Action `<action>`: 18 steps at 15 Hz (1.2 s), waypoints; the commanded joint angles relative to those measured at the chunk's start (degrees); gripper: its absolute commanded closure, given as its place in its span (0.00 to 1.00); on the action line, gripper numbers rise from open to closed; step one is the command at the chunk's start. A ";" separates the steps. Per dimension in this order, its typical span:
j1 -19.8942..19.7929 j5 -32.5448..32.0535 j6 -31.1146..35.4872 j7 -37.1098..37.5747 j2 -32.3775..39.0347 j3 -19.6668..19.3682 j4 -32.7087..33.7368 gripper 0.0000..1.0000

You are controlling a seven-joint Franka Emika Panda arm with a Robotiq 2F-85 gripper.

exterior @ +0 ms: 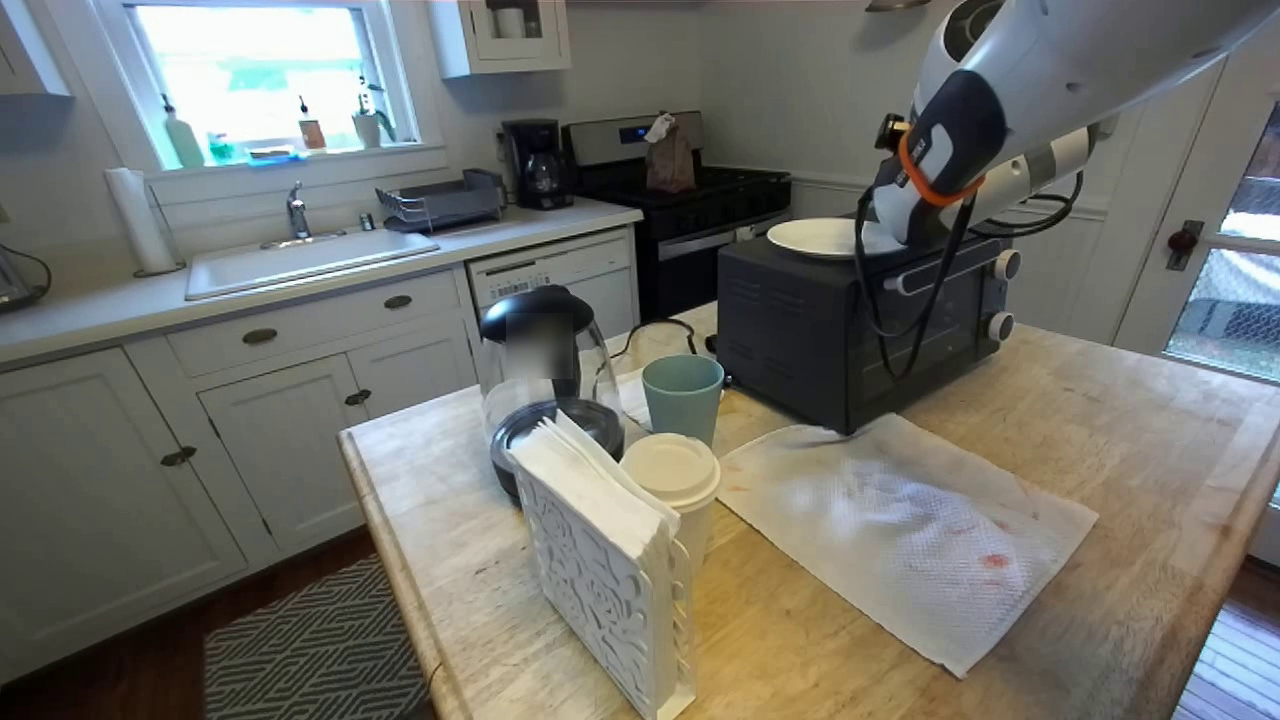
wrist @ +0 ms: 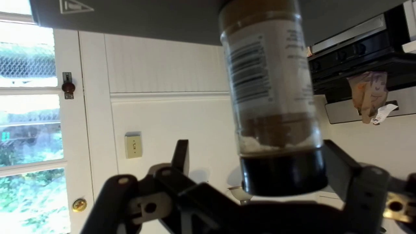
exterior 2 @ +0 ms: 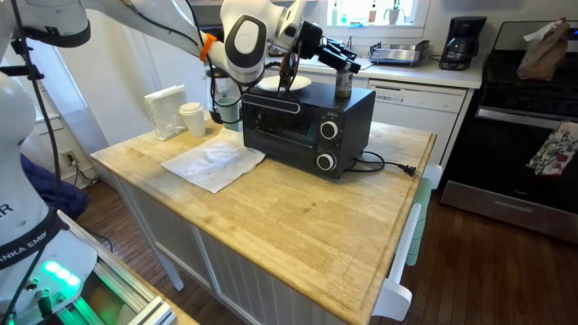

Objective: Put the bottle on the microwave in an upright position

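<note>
- The gripper (wrist: 254, 142) has its two fingers spread wide, and the bottle (wrist: 273, 94) is in the space between them. In the wrist view, one finger (wrist: 179, 154) is at 9 o'clock from the bottle's black lid (wrist: 282, 175), with a gap. The other finger (wrist: 339, 162) is at 3 o'clock, right beside the lid. I can't tell if it touches.
- The bottle stands up straight on top of the microwave (exterior 2: 311, 128). In an exterior view, it is at 1 o'clock from the microwave's middle. The wrist view is upside down, so the lid shows at 6 o'clock there. The bottle has a label with black stripes, and brown stuff inside.
- The white robot arm (exterior 2: 253, 40) is at 9 o'clock from the gripper in an exterior view.
- A white plate (exterior 2: 269, 84) sits on the microwave, at 9 o'clock from the bottle.
- From the microwave, a paper towel (exterior 2: 216, 159) lies at 8 o'clock on the wooden table (exterior 2: 289, 212).
- A green cup (exterior 2: 230, 112), a white cup (exterior 2: 193, 119) with a lid and a napkin holder (exterior 2: 168, 115) stand at 9 o'clock.
- A black plug (exterior 2: 408, 170) lies at 4 o'clock.
- A black coffee maker (exterior 2: 461, 43) is at 2 o'clock, and a black stove (exterior 2: 510, 131) with a paper bag (exterior 2: 544, 54) on it is at 3 o'clock.
- A glass jug (exterior: 570, 395) stands at 9 o'clock from the microwave in an exterior view.
</note>
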 commanded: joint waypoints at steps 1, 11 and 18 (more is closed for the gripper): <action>-0.65 -2.29 -1.28 -1.65 -2.27 -0.84 1.29 0.00; 0.25 -7.45 -4.02 -8.73 -13.14 -0.78 0.44 0.00; 2.65 -12.00 -10.86 -15.41 -22.97 -1.53 -0.67 0.00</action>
